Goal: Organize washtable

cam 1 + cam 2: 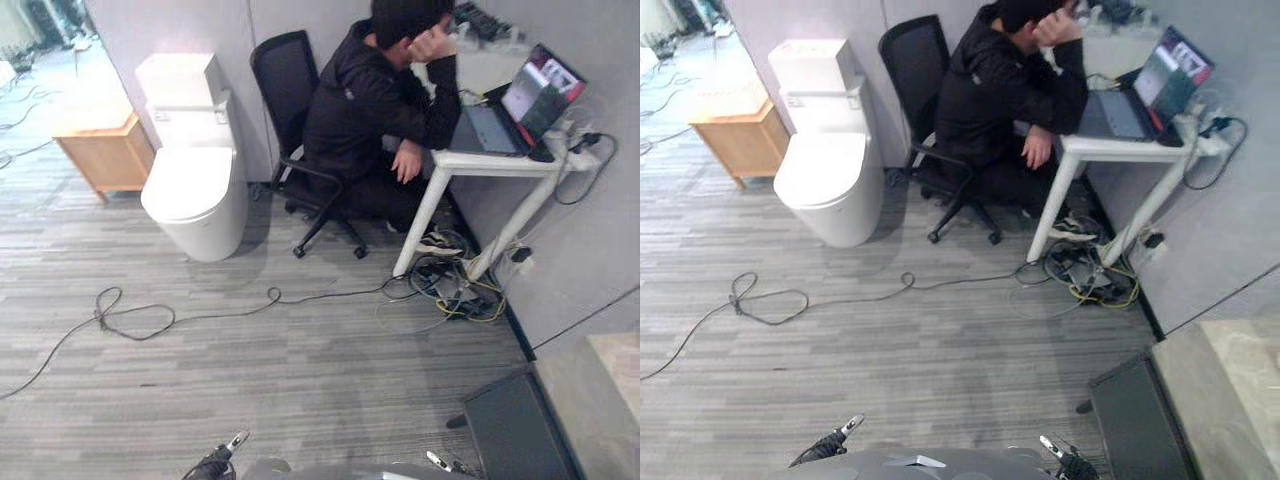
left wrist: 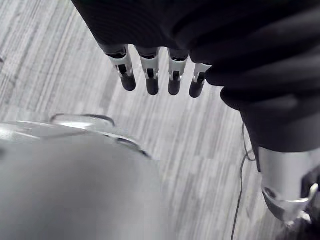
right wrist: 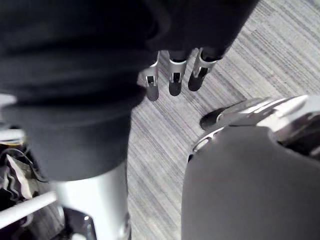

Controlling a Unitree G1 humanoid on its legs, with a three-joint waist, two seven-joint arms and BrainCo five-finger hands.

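Washtable: pale stone-like slab [image 1: 1225,375] at 4 o'clock in the head view, judged the task's thing; what stands on it cannot be told.
Long axis: its near edge runs roughly 11 to 5 o'clock, above a dark cabinet front [image 1: 1135,420].
Left hand [image 2: 151,75]: fingers straight and relaxed, holding nothing, hanging at 7 o'clock.
Right hand [image 3: 175,80]: fingers likewise straight, empty, at 5 o'clock.
Nearer arm: right, in my judgement; slab well apart from both hands.
Coming move: likely a turn toward 4 o'clock before any reach.
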